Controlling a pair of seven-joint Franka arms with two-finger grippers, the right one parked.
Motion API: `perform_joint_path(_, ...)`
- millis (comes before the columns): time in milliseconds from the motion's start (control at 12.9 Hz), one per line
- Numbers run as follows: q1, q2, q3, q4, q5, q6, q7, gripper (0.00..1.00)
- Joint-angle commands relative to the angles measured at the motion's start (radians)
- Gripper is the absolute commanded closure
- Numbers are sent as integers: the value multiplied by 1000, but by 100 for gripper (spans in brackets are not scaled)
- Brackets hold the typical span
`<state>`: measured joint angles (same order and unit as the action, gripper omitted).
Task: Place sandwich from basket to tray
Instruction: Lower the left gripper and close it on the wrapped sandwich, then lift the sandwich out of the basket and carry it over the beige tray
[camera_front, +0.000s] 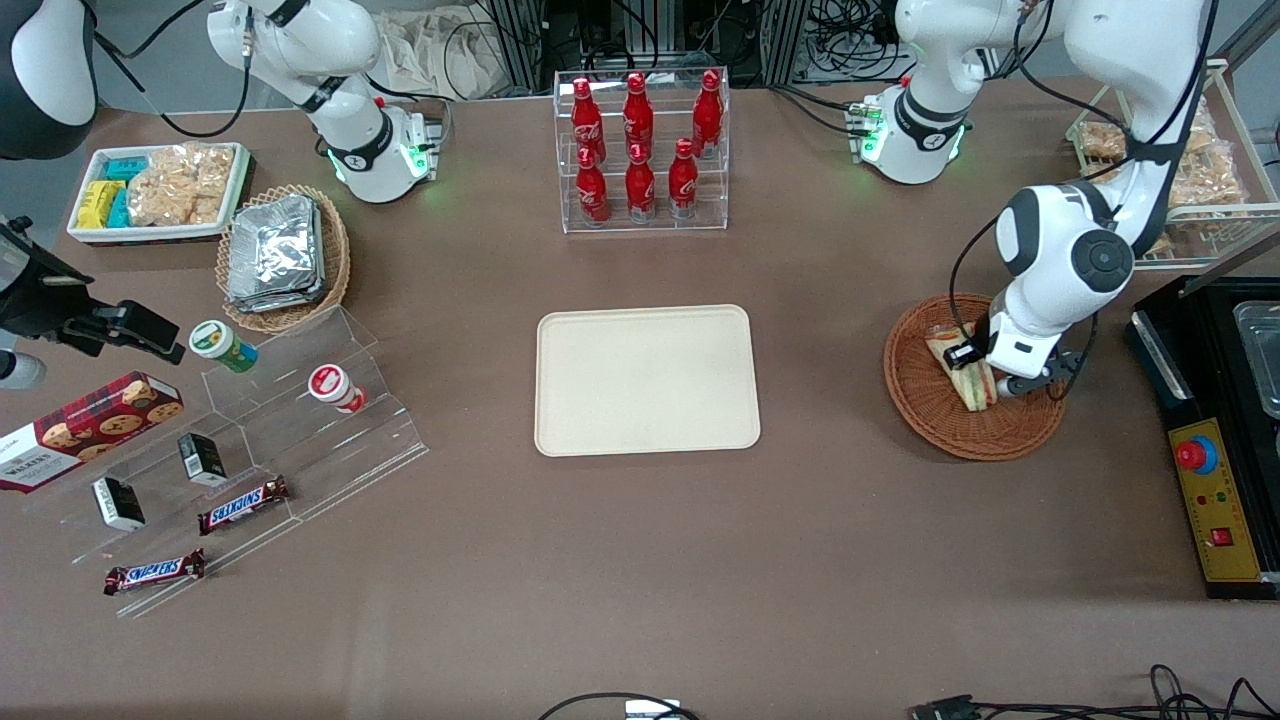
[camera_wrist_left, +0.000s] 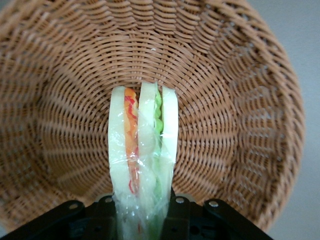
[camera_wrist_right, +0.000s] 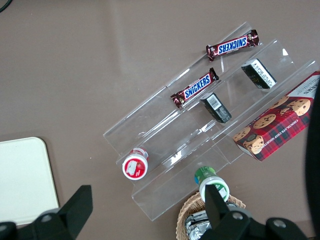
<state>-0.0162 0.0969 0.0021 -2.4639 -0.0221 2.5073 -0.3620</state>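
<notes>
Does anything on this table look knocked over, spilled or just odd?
No: two cups stand upright on the clear stand. Otherwise the gripper is shut on the sandwich in the basket, and the tray lies bare.

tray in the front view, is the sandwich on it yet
No, the tray is bare; the sandwich is in the basket, between the gripper fingers.

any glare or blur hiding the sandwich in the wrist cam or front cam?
Left wrist view: sandwich sharp, faint sheen on its wrap, gripper fingers closed on it over the basket. Front view: even light, soft shadows; the arm partly covers the sandwich; tray glare-free.
</notes>
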Motion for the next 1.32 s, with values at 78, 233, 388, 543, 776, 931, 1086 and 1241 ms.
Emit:
perform_joint_path(78, -5, -167, 1, 106, 1, -268, 14, 100)
perform_joint_path(233, -4, -178, 3, 282, 7, -497, 23, 100)
perform_joint_path(388, -4, -171, 4, 470, 7, -696, 35, 100)
perform_joint_path(543, -5, -152, 1, 621, 5, -841, 38, 100)
perform_joint_path(776, -11, -141, -65, 727, 5, -936, 6, 100)
perform_joint_path(931, -13, -120, -198, 766, 5, -941, -96, 100)
perform_joint_path(1086, -18, -44, -322, 868, 7, -968, -150, 100)
perform_joint_path(1241, -22, 61, -462, 965, 48, -984, -272, 100)
